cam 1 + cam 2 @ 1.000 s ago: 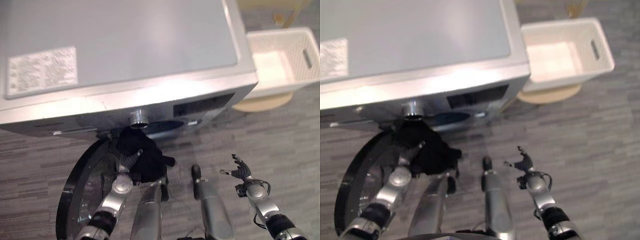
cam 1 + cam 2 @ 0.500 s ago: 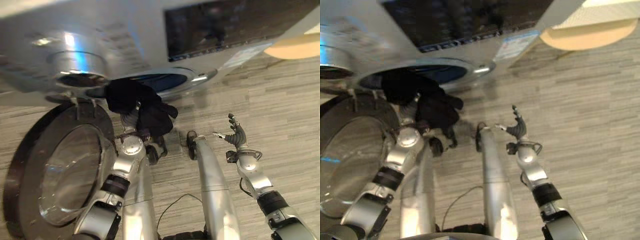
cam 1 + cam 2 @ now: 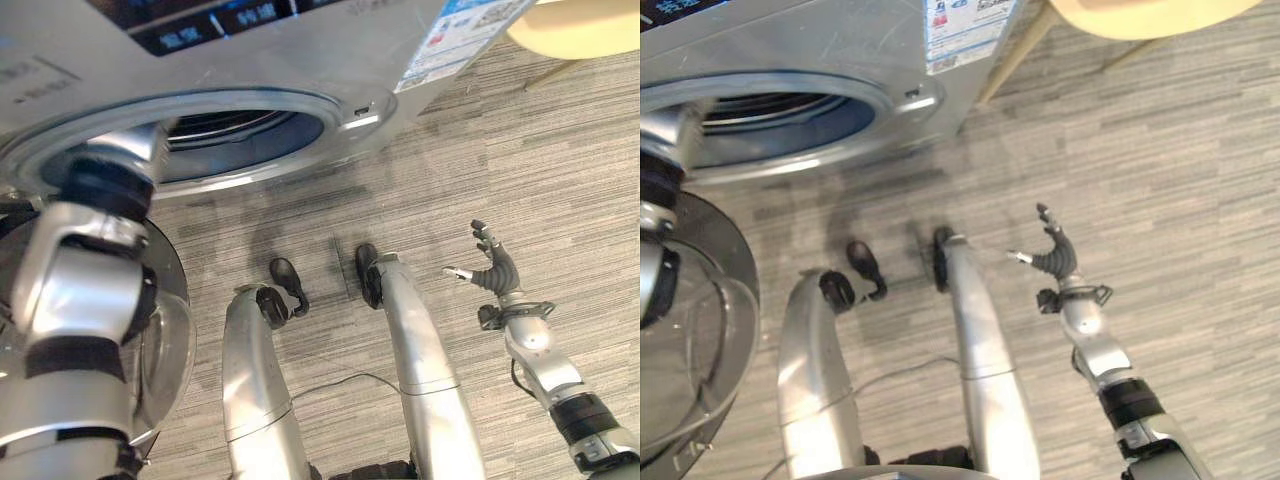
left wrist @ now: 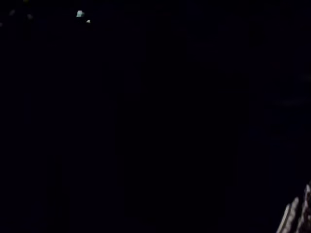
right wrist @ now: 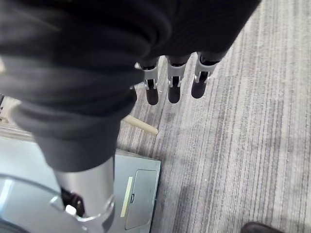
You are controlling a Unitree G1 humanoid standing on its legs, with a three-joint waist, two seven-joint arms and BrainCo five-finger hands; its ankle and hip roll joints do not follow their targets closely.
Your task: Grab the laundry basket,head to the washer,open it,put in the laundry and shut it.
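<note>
The washer [image 3: 330, 60] stands with its round door [image 3: 165, 340] swung open to the robot's left, the drum opening [image 3: 240, 135] dark inside. The left arm reaches into that opening, so its robot hand is hidden and its state cannot be told. The right robot hand [image 3: 492, 268] hovers over the grey floor [image 3: 560, 170], fingers relaxed apart, holding nothing.

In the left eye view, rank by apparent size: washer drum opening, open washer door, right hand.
1. Washer drum opening, widest.
2. Open washer door, partly hidden by the left arm and cut by the frame, so its rank against the opening is unsure.
3. Right hand, clearly smallest, fingers relaxed.
</note>
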